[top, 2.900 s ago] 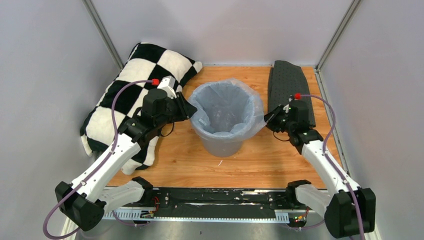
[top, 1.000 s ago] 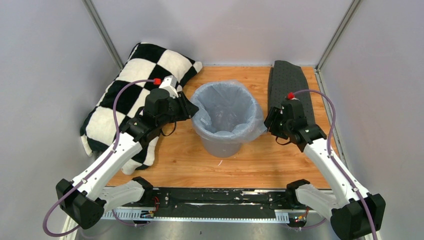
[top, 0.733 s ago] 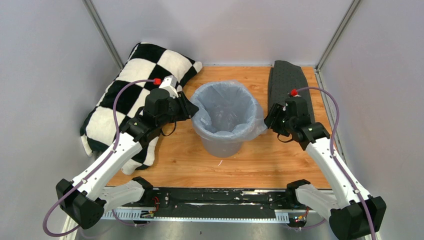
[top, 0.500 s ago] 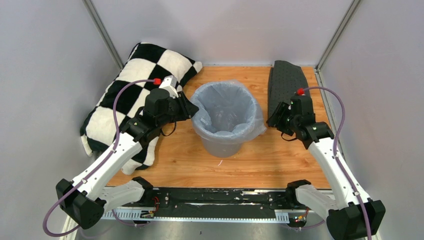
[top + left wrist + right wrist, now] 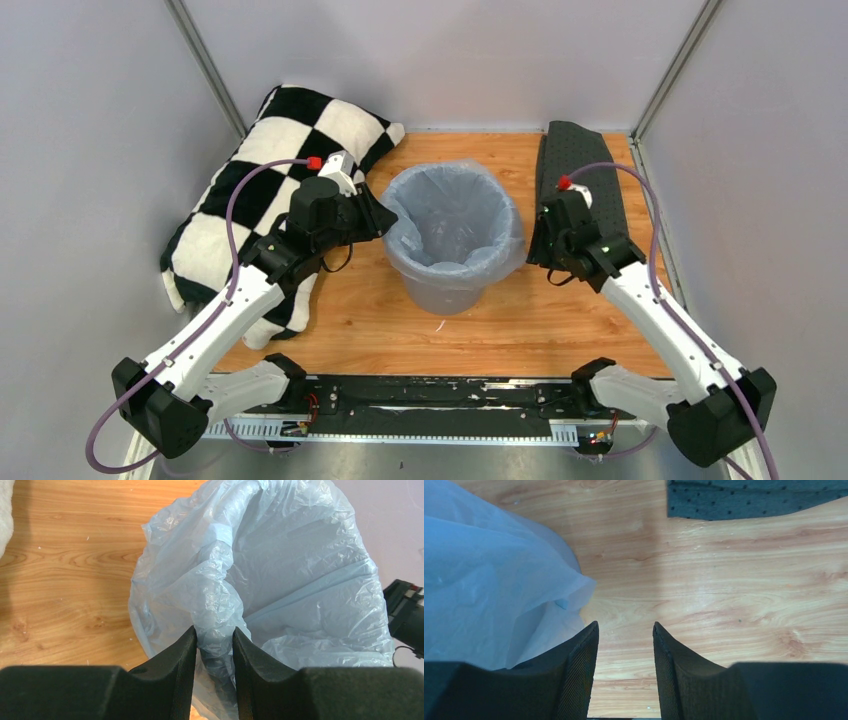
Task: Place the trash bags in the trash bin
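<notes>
Left gripper point(image 5: 215, 632) is clamped on a bunched fold of the trash bag point(image 5: 300, 565) at the left rim of the trash bin point(image 5: 447, 292). The film is pinched tight between both fingers point(image 5: 180, 655), and the crinkled plastic bulges out just above the tips.

Right gripper point(image 5: 624, 627) has its jaws at a narrow gap. Only bare wood shows between them, so it holds nothing. In the top view it sits just right of the bin, at about rim level and angled downward. A loose flap of the bag hangs right beside its bin-side finger. I cannot tell whether the flap touches the finger.

The bag is inside the bin with its mouth open. Its edge is folded outward over the rim all the way round and drapes down the outer wall, with a bigger flap on the right side. The grey bin wall shows only below the skirt on the near side.

The bin stands upright near the middle of the table point(image 5: 380, 320), between the two grippers.

The checkered pillow point(image 5: 300, 130) lies at far left against the side wall, and the left arm crosses over its near-right part. The dark dotted cloth point(image 5: 578, 165) lies at far right, beyond the right gripper. In the right wrist view its edge lies apart from the bag, with open wood between them.
</notes>
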Robot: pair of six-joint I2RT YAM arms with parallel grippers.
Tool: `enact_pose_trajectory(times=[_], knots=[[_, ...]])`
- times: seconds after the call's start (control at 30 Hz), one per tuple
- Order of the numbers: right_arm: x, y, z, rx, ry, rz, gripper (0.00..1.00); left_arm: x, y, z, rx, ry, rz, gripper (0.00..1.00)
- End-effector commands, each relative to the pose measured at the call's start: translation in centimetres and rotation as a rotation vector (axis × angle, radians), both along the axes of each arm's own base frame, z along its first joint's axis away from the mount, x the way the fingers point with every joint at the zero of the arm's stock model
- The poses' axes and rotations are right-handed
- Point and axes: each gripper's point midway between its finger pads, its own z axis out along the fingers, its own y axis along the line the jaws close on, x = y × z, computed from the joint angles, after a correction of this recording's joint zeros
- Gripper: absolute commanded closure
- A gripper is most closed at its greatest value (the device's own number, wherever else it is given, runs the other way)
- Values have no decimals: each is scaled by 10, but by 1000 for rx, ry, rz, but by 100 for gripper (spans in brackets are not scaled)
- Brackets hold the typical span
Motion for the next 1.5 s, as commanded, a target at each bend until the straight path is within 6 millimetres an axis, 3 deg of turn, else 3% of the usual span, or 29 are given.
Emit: enact_pose_trajectory(times=[0.0,0.13,0.23,0.47,0.73,0.9,1.13,1.47], knots=[[5,24,-16,-18,18,22,54,-4,-1,-7,33,24,-21,67],[17,70,-19,32,-1,127,54,-4,-4,-9,19,28,-27,67],[22,79,-18,-8,2,157,54,-4,-5,-9,15,29,-29,67],[15,56,-12,-32,-32,105,54,-4,-5,-10,19,30,-26,67],[4,36,9,8,-84,65,44,-4,-1,-12,32,32,-9,67],[1,26,5,-16,-60,50,41,-3,-2,-12,32,33,-11,67],[-4,6,-2,-42,-27,24,41,-2,-4,0,25,13,-19,67],[-21,4,3,-28,-17,72,38,2,-14,22,-2,-16,-52,63]])
